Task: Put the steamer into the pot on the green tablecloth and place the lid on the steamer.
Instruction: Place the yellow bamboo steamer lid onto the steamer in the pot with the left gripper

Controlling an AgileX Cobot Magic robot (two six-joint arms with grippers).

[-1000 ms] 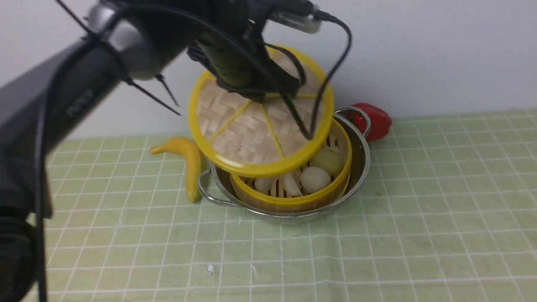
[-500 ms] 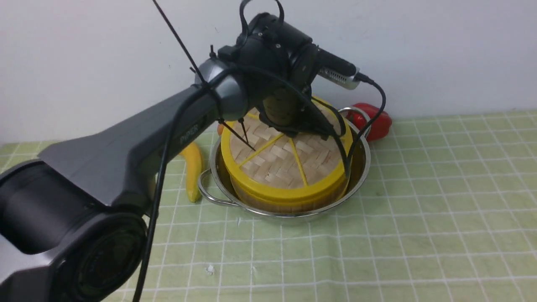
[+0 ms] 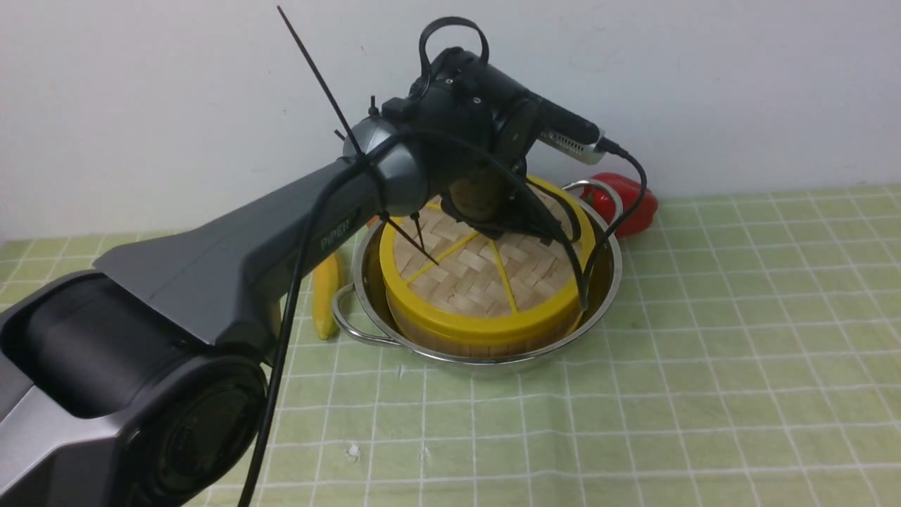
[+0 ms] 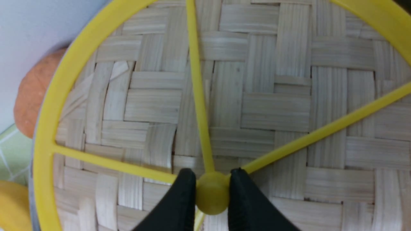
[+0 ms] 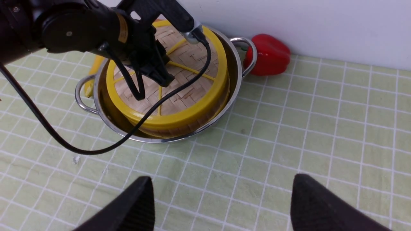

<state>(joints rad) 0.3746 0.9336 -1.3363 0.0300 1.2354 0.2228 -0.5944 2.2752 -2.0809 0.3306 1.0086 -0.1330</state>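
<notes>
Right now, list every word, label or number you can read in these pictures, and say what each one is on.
"PIPER": pale letters on the dark grey casing of the left arm, seen in the front view.
Nothing else to read: the lid, pot, tablecloth, red pepper and banana show no writing in any view.

Lid [image 3: 473, 283] yellow-rimmed, woven tan; tablecloth [image 3: 704, 352] pale green, white grid.

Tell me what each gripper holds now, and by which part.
The left gripper holds the lid by the yellow knob at its centre. The right gripper is open and holds nothing.
</notes>
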